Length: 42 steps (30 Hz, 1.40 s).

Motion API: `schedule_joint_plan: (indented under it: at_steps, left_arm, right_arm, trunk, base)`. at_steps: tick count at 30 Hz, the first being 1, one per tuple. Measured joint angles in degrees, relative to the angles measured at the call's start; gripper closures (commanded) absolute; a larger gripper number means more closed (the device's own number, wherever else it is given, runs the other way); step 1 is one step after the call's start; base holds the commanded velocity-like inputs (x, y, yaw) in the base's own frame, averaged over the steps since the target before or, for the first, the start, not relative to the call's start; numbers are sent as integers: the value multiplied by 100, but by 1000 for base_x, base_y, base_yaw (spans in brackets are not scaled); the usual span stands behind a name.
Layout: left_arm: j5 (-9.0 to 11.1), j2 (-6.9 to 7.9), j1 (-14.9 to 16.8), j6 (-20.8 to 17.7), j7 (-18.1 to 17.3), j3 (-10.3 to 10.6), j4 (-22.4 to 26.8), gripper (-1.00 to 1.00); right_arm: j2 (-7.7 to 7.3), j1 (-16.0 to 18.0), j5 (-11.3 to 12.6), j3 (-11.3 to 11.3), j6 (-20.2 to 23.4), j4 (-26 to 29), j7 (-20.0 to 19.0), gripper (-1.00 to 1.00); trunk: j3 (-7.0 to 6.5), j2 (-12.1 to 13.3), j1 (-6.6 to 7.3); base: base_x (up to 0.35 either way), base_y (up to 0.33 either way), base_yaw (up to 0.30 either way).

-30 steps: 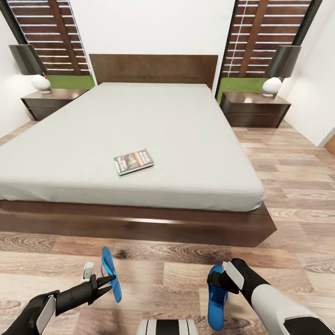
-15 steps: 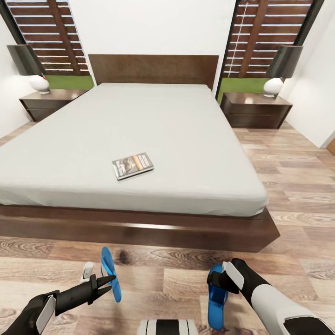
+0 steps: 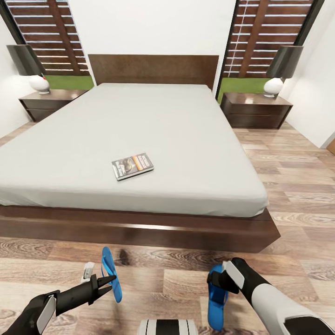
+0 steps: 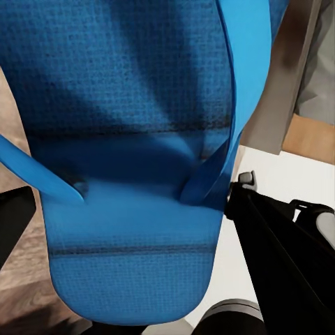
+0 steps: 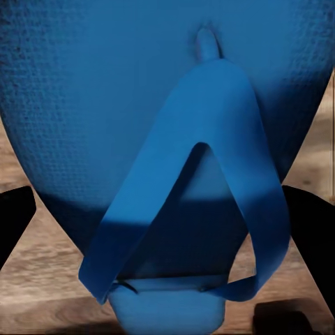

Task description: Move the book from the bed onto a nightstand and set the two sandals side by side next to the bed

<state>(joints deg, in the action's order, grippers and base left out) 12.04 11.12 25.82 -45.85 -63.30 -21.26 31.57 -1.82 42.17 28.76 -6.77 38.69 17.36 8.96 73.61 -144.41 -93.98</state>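
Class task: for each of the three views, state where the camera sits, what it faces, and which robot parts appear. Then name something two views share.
Head view: up on the robot's head, facing the bed and book; both arms show, left gripper and right gripper.
Left wrist view: near that gripper, facing its sandal; dark fingers show.
Right wrist view: facing its sandal; fingers show.
Shared: head and left wrist views show the left gripper's sandal.

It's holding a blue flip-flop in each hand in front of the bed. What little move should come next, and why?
Probably lower both arms toward the floor. The left gripper holds a sandal on edge and the right gripper holds one roughly flat above the planks, apart from each other, near the bed. They need to lie flat, side by side.
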Motion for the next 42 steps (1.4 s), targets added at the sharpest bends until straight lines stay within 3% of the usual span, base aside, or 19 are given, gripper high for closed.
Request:
schedule_joint_plan:
  at_steps: [7, 13, 20, 35, 42]
  left_arm:
    - [7, 5, 0, 0, -8, -1, 7, 100]
    - [9, 37, 0, -7, -23, -4, 9, 100]
    - [-2, 63, 0, -2, -237, -2, 9, 100]
    - [-9, 74, 0, -3, -281, -4, 7, 100]
    - [-16, 82, 0, -2, -287, -3, 8, 100]
  right_arm:
    - [-107, 254, -3, 8, 704, 69, 14, 100]
    - [-192, 332, 0, 8, 988, 94, 33, 100]
    - [-207, 348, 1, 8, 1047, 103, 90, 100]
    - [-208, 451, 15, 11, 1053, 109, 372, 100]
    - [-203, 535, 17, 11, 1052, 111, 373, 100]
  trunk:
    - [0, 0, 0]
    - [0, 0, 0]
    - [0, 0, 0]
    - [0, 0, 0]
    - [154, -9, -18]
  base:
    - [0, 0, 0]
    - [0, 0, 0]
    - [0, 0, 0]
    - [0, 0, 0]
    - [0, 0, 0]
